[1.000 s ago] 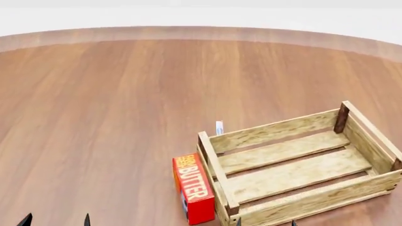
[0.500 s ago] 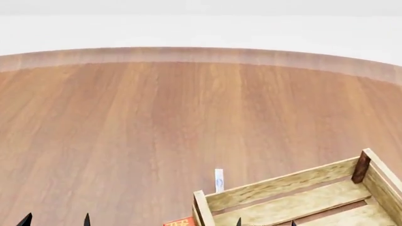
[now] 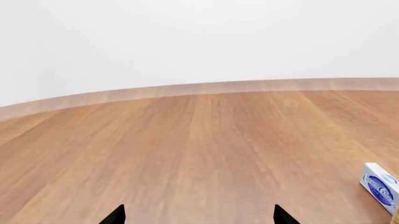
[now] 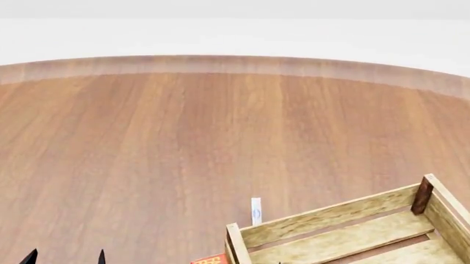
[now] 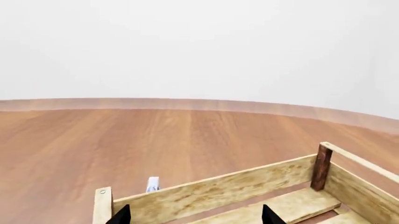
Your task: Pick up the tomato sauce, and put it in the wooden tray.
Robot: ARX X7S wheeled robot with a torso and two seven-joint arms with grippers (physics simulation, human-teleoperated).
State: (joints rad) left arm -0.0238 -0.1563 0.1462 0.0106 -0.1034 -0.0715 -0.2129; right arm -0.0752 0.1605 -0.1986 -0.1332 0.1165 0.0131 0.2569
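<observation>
The tomato sauce can is out of view in every frame. The wooden tray (image 4: 323, 220) shows its far wall, parts of its end walls and floor, and one dark corner post at the bottom right of the head view. It also fills the lower part of the right wrist view (image 5: 218, 193). My right gripper (image 5: 196, 217) is open and empty, its fingertips over the tray's far wall; it does not show in the head view. My left gripper (image 4: 65, 258) is open and empty at the bottom left, over bare table (image 3: 198, 217).
A small white-and-blue box (image 4: 256, 211) stands just behind the tray's far wall and shows in both wrist views (image 3: 380, 189) (image 5: 153, 184). A corner of the orange butter box (image 4: 211, 259) peeks in beside the tray. The table's curved far edge (image 4: 235, 63) meets a white wall.
The head view tilted up a second ago, sliding the tray and butter box down toward the bottom edge. Since half a second ago, my right fingertips have dropped out of the head view.
</observation>
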